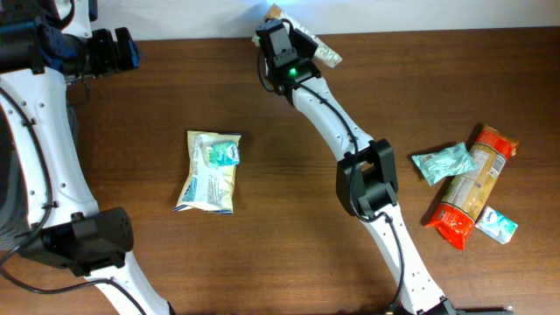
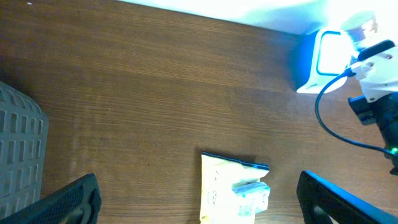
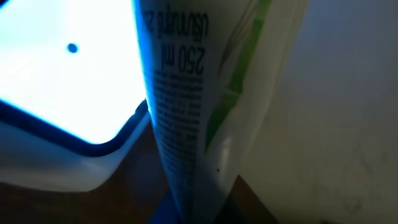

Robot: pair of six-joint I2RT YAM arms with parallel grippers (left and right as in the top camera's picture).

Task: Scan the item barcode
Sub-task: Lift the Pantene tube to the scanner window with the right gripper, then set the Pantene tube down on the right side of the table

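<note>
Hard to make out in the right wrist view: only a close, dim strip of the item [image 3: 186,106], white with green marks and small dark print reading "250 ml", cut off above and below. No legible barcode on the part shown. Just behind it, the scanner [image 3: 62,81], a glowing blue-white window washed out by its own light. No sight of that arm's own fingers there, blocked by the item.

From overhead, largely hidden by the right jaws [image 1: 297,42]: a pale tan end and a long white end of the item poking out on either side of them at the far edge of the worktop [image 1: 280,219], about midway along it, beside the glare.

Right jaws clenched tight on the item, holding it up before the scanner's lit face. Impossible to tell whether touching it or just short.

Left jaws [image 1: 122,51] released, spread wide, holding nothing, over the far left corner of the worktop. In the left wrist view, two dark fingers [image 2: 74,199] cut off at the bottom corners, well apart. At the left border, clipped, a grey mesh basket [image 2: 18,143].

Lying left of the worktop's middle: a cream packet [image 1: 206,179] with a small teal sachet [image 1: 223,153] on top.

Near the right edge: an orange packet [image 1: 468,197] lying between two further teal sachets [image 1: 442,164], touching both.
</note>
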